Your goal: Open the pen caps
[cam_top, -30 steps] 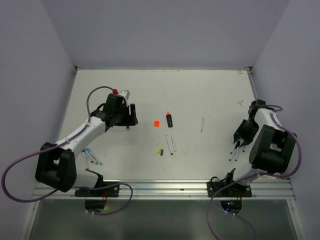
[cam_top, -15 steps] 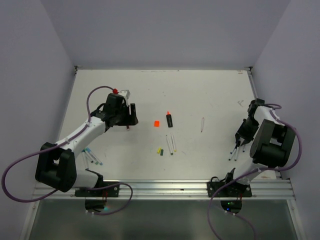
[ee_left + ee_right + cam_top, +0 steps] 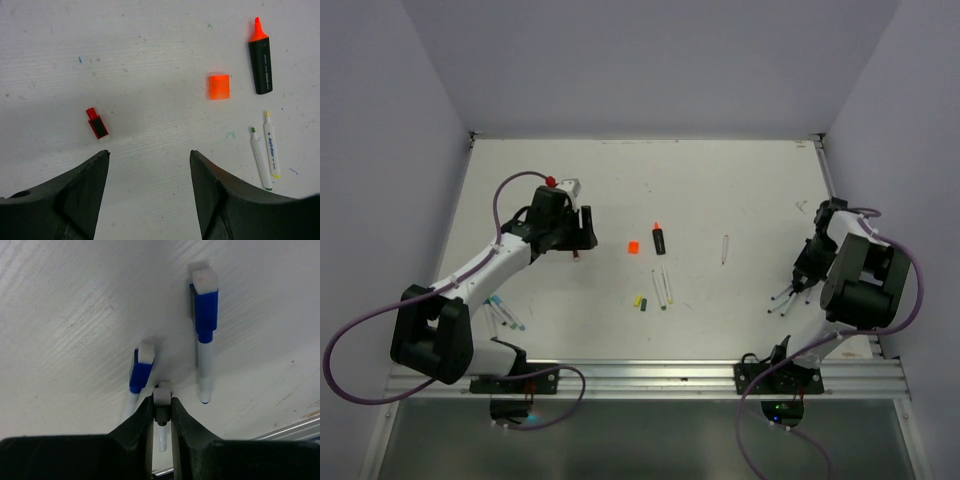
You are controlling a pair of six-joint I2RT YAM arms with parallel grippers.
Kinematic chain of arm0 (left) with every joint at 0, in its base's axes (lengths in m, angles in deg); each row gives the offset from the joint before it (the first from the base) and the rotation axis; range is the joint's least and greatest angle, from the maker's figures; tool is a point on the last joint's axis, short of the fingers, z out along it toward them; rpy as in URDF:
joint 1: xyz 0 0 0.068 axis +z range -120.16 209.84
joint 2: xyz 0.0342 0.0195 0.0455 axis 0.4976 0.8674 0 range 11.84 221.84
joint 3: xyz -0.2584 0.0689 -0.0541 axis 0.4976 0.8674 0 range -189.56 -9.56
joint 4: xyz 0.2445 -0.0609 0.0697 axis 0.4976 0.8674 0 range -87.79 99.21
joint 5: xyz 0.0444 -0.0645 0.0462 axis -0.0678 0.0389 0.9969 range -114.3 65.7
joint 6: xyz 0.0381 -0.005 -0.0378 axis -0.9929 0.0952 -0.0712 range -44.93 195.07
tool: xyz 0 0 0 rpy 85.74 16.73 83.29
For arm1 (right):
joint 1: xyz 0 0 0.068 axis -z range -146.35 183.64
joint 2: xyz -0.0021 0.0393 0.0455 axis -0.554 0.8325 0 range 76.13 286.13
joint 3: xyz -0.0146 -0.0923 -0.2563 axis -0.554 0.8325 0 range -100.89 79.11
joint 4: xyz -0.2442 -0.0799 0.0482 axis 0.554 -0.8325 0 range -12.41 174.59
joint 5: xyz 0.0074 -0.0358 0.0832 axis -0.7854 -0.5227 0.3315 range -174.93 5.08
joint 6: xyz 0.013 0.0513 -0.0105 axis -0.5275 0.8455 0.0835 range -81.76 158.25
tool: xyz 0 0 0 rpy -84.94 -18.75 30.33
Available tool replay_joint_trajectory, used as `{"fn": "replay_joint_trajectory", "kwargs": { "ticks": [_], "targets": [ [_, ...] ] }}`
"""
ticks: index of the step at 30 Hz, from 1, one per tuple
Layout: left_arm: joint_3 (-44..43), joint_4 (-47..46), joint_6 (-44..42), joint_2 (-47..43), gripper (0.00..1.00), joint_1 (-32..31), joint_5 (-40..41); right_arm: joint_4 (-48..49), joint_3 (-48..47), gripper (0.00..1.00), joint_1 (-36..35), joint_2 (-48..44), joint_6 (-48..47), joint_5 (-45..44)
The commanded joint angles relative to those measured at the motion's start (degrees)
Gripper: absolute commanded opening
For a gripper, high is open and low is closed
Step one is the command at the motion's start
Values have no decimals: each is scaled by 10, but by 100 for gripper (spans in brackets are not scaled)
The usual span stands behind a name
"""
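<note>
A slim white-ended pen (image 3: 162,396) is pinched by the right gripper (image 3: 162,407); the left gripper (image 3: 149,155) is seen spread.

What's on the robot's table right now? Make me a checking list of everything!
Surface: white table, flat, with faint ink specks.
Job's things: chunky orange plastic cap lying apart from the black marker with orange tip; small red and black cap lying loose; two thin white pens with bare tips; two blue-capped white pens, caps on.
Clutter: nothing seen.
Grippers: left pincer open above the table, holding nothing; right pincer shut on a thin white pen.
Cables: purple cables run along both arms and loop at the bases.
Surroundings: pale walls; metal rail at the near edge.
</note>
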Motion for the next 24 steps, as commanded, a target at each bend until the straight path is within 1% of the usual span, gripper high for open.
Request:
{"fn": "replay_joint_trajectory", "kwargs": {
  "ticks": [1, 5, 7, 9, 10, 11, 12, 13, 14, 15, 16, 17, 18, 20, 22, 23, 24],
  "targets": [
    [-3, -22, -5, -1, 68, -1, -15, -21, -16, 6, -1, -28, 2, -32],
    [-9, -22, 1, -1, 68, -2, -33, -76, -49, 2, -2, -74, 27, -35],
    [-14, -25, 3, -1, 68, -2, -47, -111, -64, 1, -7, -104, 35, -34],
    [-20, -28, 5, -1, 66, -3, -69, -138, -94, 0, -18, -122, 39, -23],
    [-22, -32, 5, -1, 65, -4, -81, -146, -104, 0, -24, -135, 39, -3],
    [-22, -39, 4, -2, 64, -4, -96, -150, -125, 0, -48, -140, 42, 10],
    [-22, -64, 2, -1, 63, -5, -155, -149, -133, 0, -67, -144, 43, 36],
    [-22, -81, 3, -1, 61, -5, -193, -143, -141, 0, -89, -149, 46, 55],
    [-22, -100, 16, 0, 60, -6, -230, -139, -160, 0, -138, -147, 53, 98],
    [-21, -140, 27, 4, 59, -6, -300, -127, -167, 0, -164, -144, 57, 125],
    [-21, -162, 41, 6, 59, -9, -333, -121, -174, 0, -188, -136, 66, 147],
    [-21, -186, 76, 6, 59, -10, -362, -114, -191, 0, -235, -122, 85, 183],
    [-24, -240, 92, 13, 59, -12, -404, -100, -199, 0, -255, -115, 98, 192],
    [-49, -259, 121, 27, 59, -27, -433, -74, -220, 0, -301, -106, 127, 206],
    [-57, -276, 148, 49, 60, -42, -462, -35, -231, 0, -319, -101, 145, 221],
    [-57, -310, 188, 56, 61, -45, -468, -23, -235, 0, -330, -98, 159, 229],
    [-46, -333, 209, 57, 62, -48, -473, -6, -238, 0, -336, -90, 166, 246]
  ]
}}
